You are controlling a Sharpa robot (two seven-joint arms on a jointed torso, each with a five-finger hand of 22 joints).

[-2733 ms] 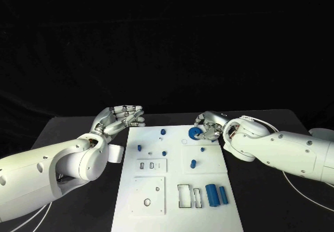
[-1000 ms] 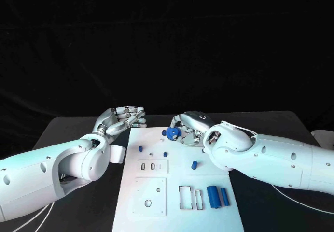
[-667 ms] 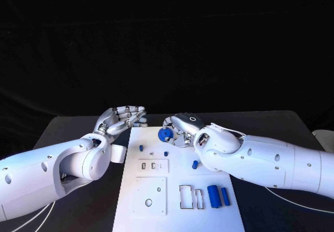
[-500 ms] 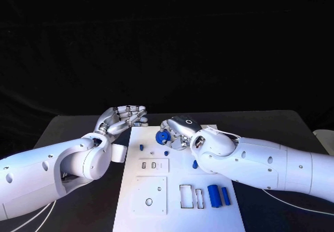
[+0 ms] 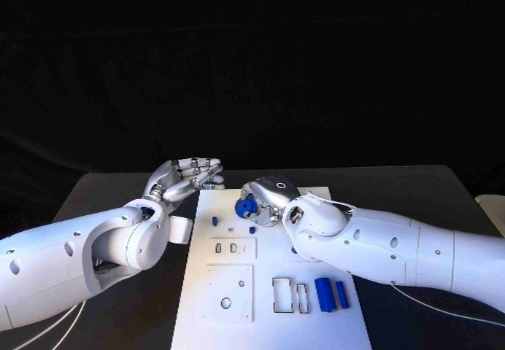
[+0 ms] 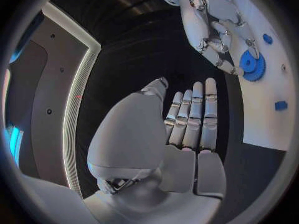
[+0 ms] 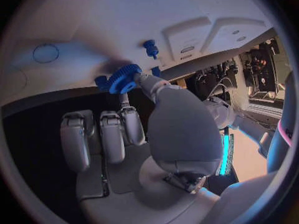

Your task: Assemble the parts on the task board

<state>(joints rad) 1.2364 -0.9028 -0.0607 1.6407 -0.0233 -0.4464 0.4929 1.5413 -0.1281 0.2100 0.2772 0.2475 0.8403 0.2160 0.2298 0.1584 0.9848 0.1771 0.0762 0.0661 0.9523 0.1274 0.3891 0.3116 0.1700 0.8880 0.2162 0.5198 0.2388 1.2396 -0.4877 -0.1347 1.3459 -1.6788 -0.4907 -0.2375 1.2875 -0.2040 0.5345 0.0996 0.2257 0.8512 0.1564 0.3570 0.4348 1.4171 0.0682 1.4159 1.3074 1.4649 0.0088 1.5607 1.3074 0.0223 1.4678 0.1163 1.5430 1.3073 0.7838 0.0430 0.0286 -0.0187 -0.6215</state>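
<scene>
Head view: the left hand (image 5: 187, 177) hovers at the far left corner of the task board (image 5: 237, 306), fingers apart, holding nothing. To its right, the right hand (image 5: 266, 198) pinches a blue gear (image 5: 247, 207) above the board's far part.

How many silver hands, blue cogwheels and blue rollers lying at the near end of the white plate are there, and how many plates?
Silver hands: 2, the left hand and the right hand
Blue gear: 1
Blue rollers: 2, the thick cylinder and the thin cylinder
Task board: 1
Total: 6
</scene>
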